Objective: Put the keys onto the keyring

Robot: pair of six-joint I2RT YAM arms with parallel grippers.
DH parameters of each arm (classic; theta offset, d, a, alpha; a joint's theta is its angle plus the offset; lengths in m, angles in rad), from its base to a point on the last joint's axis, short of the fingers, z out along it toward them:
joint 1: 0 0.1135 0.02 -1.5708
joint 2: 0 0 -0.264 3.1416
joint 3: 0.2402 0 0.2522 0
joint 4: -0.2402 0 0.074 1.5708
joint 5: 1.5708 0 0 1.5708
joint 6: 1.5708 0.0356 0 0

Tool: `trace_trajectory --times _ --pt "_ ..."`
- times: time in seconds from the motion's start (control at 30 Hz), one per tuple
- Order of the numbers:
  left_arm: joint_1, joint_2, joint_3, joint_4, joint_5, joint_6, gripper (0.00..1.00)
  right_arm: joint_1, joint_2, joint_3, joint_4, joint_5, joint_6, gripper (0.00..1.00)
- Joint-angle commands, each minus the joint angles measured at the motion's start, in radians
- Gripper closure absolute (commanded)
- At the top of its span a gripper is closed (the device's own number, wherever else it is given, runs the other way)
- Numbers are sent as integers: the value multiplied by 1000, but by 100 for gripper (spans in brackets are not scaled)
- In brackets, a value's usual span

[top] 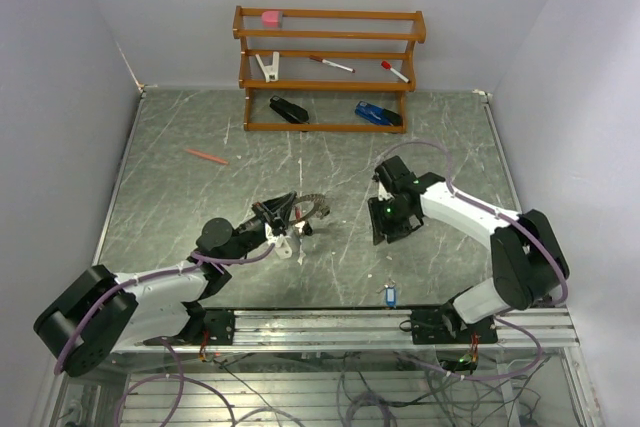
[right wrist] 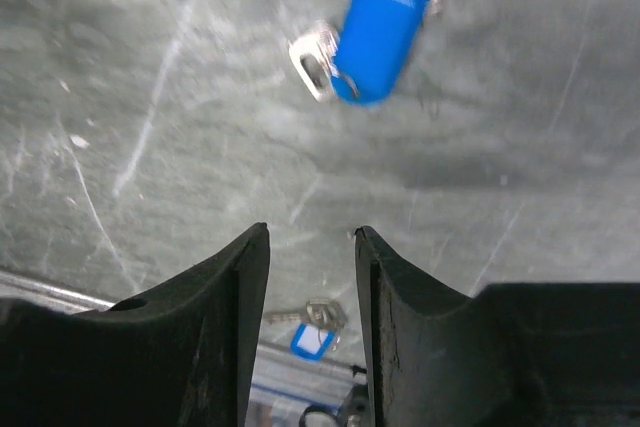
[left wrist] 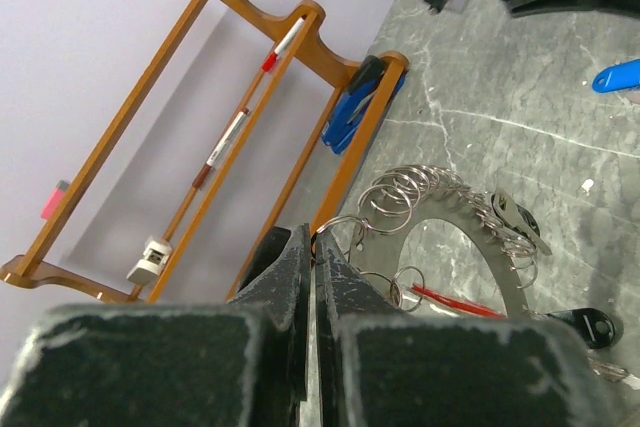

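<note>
- We see the left pincer (left wrist: 316, 239) clenched, its tips pinching the rim of the keyring (left wrist: 440, 212); in the top view the ring sits at those tips, just left of the centre of the worktop (top: 200, 207), fringed with small loops and keys
- The right pincer (right wrist: 310, 237) is released; its fingers stand apart with nothing gripped between them; in the top view it is at 3 o'clock from the keyring, apart from it
- A key with a blue tag (right wrist: 378, 27) lies on the worktop at 12 o'clock from the right pincer in its wrist view; it is slightly blurred and nothing touches it
- A second blue-tagged key (top: 390, 295) lies at 6 o'clock on the worktop, close to the metal rail (top: 330, 322)
- A wooden shelf (top: 330, 15) stands at 12 o'clock against the wall; a blue stapler (top: 378, 114) and a black stapler (top: 288, 109) rest on its lowest level
</note>
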Motion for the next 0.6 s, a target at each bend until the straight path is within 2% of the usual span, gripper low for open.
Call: trace_trajectory --times 0.0,0.1,0.2,0.57 --pt "5 -21 43 25 9 -31 93 -2 -85 -54 -116 40 148 61" --pt "6 -21 48 18 17 -33 93 0 -117 -72 -157 107 221 63" --pt "5 -20 56 4 16 -38 93 0 -139 -64 -79 148 240 64" --pt "13 -37 66 -29 4 -39 93 -4 124 74 103 154 117 68"
